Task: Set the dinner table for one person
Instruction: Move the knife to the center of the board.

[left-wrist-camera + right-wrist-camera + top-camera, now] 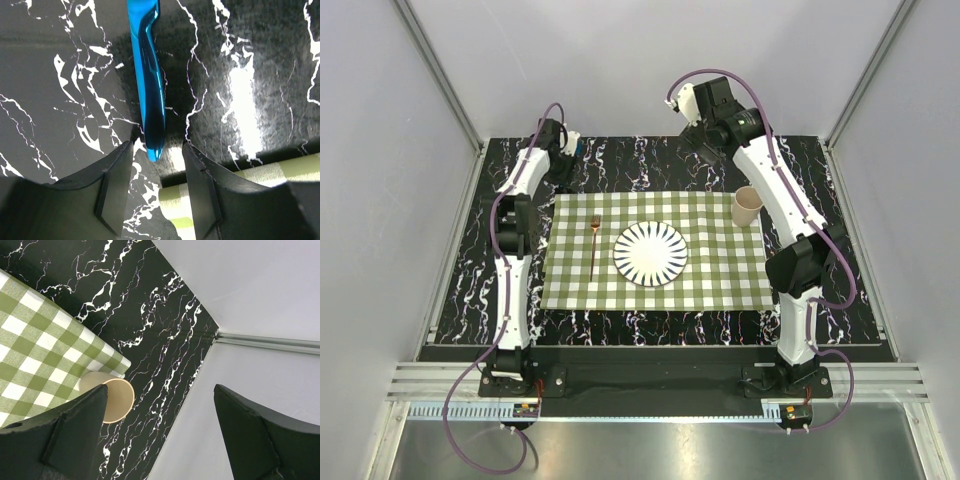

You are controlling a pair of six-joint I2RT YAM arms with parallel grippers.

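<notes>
Setting for one, utensil-pickup stage. The dinner table (660, 325) carries a checked cloth (655, 250) at its middle, which serves as the landmark here. On the cloth's centre lies a striped plate (650, 252), with a fork (594, 245) on the cloth to the plate's left and a cup (747, 206) at the cloth's far right corner. A blue utensil (150, 85) lies flat on the bare tabletop just beyond the cloth's far left corner; whether it is a knife or a spoon cannot be told. The left gripper (157, 170) is low over that corner with its jaws spread, one on each side of the utensil's near tip and apparently not touching it. The right gripper (160, 395) is raised beyond the cloth's far right corner, jaws wide apart and empty. The step in hand appears to be grasping the utensil. The next move would call for closing squarely on the thin, glossy handle, then lifting it and carrying it to the cloth's bare strip right of the plate.
</notes>
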